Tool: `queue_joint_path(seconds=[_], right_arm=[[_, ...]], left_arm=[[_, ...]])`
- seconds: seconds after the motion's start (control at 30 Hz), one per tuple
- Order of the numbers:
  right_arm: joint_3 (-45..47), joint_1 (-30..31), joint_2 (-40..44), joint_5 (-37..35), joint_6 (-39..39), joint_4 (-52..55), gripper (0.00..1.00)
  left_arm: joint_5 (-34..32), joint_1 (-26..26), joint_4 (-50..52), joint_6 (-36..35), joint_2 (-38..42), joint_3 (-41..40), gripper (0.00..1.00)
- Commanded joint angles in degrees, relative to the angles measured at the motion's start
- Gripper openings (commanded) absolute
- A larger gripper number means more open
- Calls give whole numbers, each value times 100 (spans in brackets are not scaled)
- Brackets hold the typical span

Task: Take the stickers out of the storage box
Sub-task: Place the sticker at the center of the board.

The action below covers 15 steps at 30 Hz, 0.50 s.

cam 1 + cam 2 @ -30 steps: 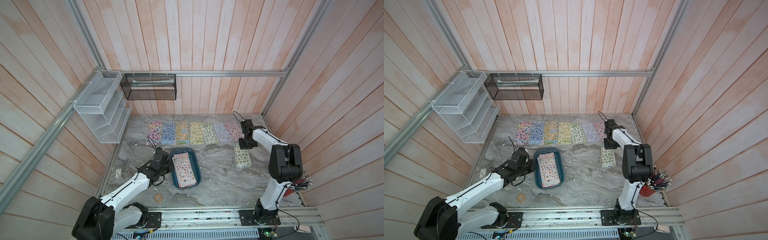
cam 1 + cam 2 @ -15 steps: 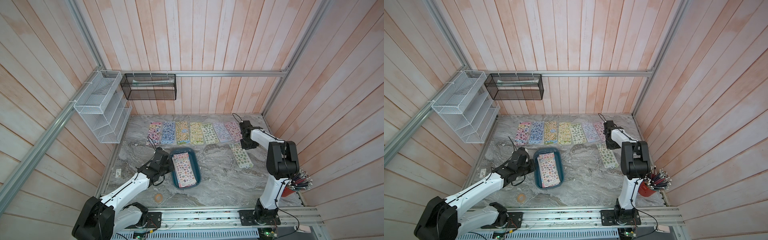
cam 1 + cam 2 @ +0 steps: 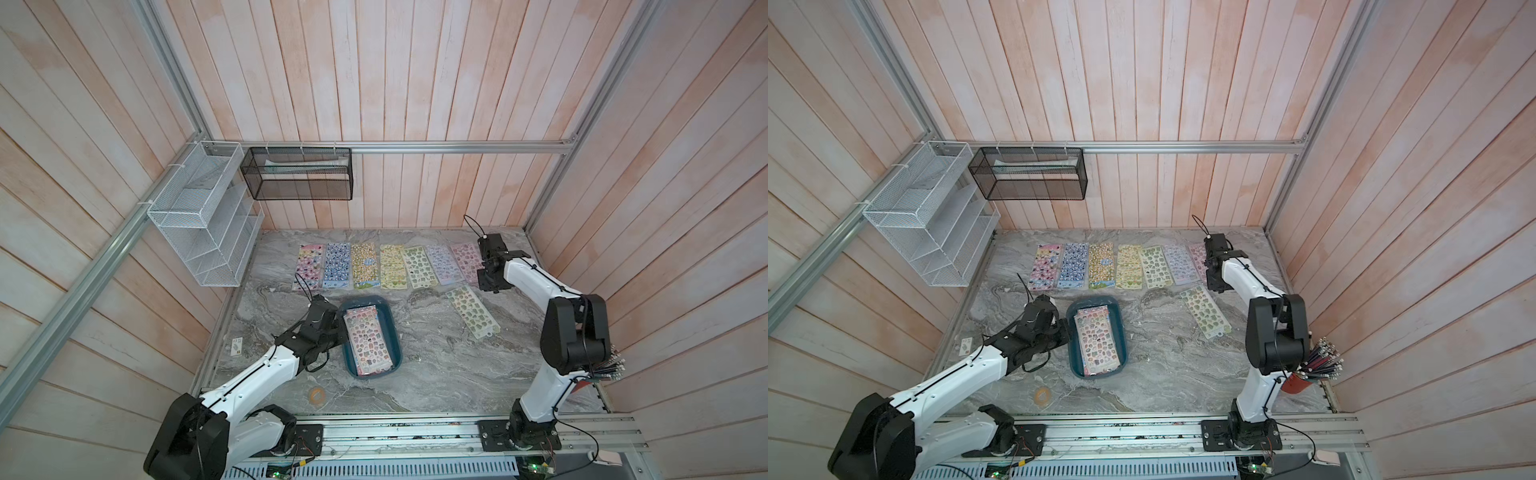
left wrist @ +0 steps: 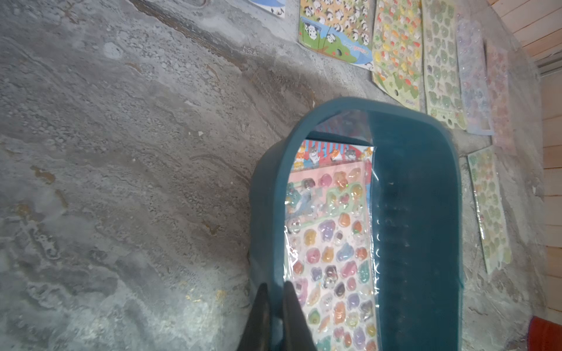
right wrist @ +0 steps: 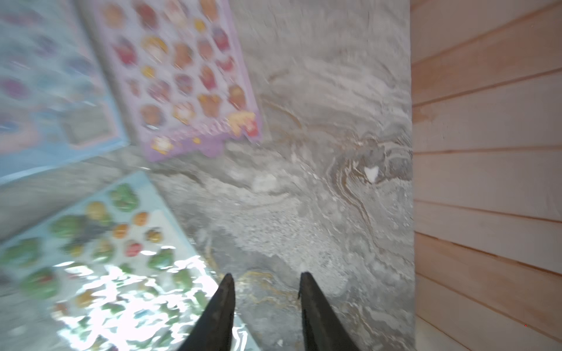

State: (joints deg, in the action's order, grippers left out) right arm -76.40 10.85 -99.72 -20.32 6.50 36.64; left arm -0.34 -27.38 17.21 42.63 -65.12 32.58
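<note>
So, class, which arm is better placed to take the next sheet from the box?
Likely right: the right gripper is open and empty; the left gripper is shut on the storage box rim.

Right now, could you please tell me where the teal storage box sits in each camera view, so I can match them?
In a top view: storage box near picture centre, below the sticker row.
In a top view: likewise, slightly further left.
Left wrist: close up, near wall gripped by the left pincer.
Right wrist: not in it.
Shared landmark: the lone green sticker sheet, in all four.
</note>
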Motion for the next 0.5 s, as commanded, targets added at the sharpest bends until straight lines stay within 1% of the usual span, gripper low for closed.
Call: queue_joint_path(seconds=[0.0,0.07,0.17,0.37,0.47], right_arm=[[710,237,549,1320,573,-610,33],[1118,250,731,1734,803,-965,27],[1536,251,807,1894,1119,-1252,22],[2040,268,617,2133,1506,-1676,19],[2180,268,447,2121,1633,-1827,19]], left_arm=[[-67,25,4,-46,125,195,0],[-63,22,10,-36,148,214,0],[-63,23,48,-44,161,211,0],[-46,22,-24,-1,143,172,0],[-36,22,-39,8,145,162,0]])
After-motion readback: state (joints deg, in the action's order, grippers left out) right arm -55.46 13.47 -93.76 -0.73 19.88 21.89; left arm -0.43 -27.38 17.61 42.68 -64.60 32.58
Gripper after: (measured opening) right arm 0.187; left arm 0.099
